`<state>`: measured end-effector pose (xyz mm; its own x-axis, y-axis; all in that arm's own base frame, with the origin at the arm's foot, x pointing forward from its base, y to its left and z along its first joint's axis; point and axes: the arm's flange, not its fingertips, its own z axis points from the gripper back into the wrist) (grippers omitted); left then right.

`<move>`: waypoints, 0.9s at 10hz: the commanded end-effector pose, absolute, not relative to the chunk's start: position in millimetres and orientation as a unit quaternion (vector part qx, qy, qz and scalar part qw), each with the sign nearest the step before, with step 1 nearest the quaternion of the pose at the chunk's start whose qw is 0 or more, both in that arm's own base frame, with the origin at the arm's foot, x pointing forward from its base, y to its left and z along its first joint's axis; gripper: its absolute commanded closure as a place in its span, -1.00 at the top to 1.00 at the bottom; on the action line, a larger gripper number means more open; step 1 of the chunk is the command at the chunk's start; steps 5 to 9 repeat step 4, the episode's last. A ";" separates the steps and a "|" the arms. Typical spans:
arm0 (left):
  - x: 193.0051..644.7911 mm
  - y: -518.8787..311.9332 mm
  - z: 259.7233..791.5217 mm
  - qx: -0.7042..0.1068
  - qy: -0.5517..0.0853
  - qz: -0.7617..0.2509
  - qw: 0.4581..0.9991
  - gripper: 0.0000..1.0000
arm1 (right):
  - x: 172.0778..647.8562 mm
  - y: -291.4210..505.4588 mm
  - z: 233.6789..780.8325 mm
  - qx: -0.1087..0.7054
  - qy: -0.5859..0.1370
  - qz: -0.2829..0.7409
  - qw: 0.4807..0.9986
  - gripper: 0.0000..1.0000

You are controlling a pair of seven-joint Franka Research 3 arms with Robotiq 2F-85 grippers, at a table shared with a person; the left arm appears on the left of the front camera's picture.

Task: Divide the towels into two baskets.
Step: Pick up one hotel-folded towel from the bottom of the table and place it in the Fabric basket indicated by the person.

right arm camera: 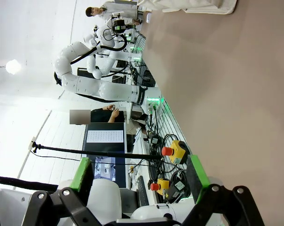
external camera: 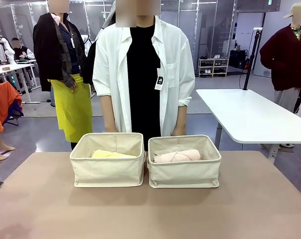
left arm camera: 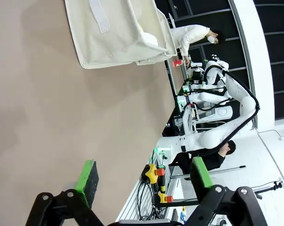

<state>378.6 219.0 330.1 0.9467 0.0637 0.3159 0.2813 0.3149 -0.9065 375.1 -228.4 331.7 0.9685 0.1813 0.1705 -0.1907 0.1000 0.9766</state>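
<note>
My two baskets stand side by side, nearly touching, toward the far edge of the bench, right in front of the person in the white shirt (external camera: 143,74). The left basket (external camera: 109,172) holds a yellow towel (external camera: 112,155), lying low behind the front wall. The right basket (external camera: 184,173) holds a pale pink towel (external camera: 177,156), rolled and lying along the basket's length.

Both my jaws are spread wide and carry nothing: the left gripper (left arm camera: 144,181) hangs over bare bench with a corner of one basket (left arm camera: 114,33) at the top of its wrist view, and the right gripper (right arm camera: 139,176) looks past the bench's edge.

I judge the towels light, soft and squashy, not slippery and not fragile. A roll would sag at both ends if pinched near one tip, and a shallow pinch might only pull a loose layer off. I would take one across its middle, jaws astride the roll's thickness. The canvas walls look soft too and may buckle if pushed.

Much is hidden: the front walls cover most of each towel, so I cannot tell whether a grey or white roll lies beneath or behind. The person's hands sit behind the baskets' far rims.
</note>
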 end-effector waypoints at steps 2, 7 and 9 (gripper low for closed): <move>376.7 221.5 332.7 -0.573 -0.152 -0.068 0.802 1.00 | 372.2 -223.9 333.0 0.655 -0.009 0.123 0.745 1.00; 376.7 221.5 332.7 -0.573 -0.152 -0.068 0.802 1.00 | 372.2 -223.9 333.0 0.655 -0.009 0.123 0.745 1.00; 376.7 221.5 332.7 -0.573 -0.152 -0.068 0.802 1.00 | 372.2 -223.9 333.0 0.655 -0.009 0.123 0.745 1.00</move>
